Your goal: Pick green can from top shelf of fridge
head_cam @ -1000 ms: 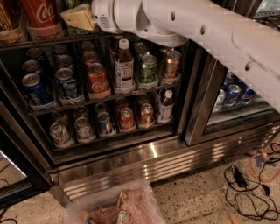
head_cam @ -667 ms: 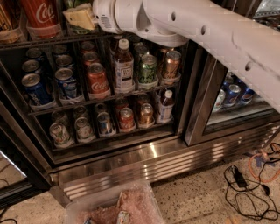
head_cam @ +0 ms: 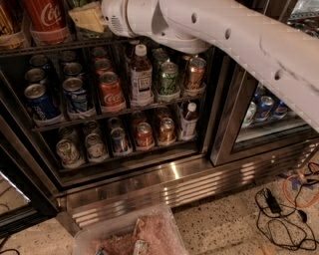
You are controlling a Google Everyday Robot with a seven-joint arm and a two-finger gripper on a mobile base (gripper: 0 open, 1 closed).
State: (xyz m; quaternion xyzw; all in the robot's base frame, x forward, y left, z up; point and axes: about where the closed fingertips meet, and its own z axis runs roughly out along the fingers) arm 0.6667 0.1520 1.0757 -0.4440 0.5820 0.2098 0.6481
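The fridge [head_cam: 164,174] stands open, with dark wire racks and a steel base grille. My white arm [head_cam: 224,35] reaches in from the upper right to the top shelf [head_cam: 65,46]. My gripper [head_cam: 88,17] shows as a pale yellowish end just right of the tall red Coca-Cola can [head_cam: 47,17], at shelf height. The tall green can is almost wholly hidden behind the gripper and cut off by the top edge; only a dark green bit shows above the gripper [head_cam: 79,3].
Lower racks hold short cans, a smaller green can [head_cam: 168,77] and a white-capped bottle [head_cam: 141,74]. A steel door post [head_cam: 227,119] divides off a second cooler section at the right. A clear plastic bin [head_cam: 129,234] and cables [head_cam: 284,204] lie on the floor.
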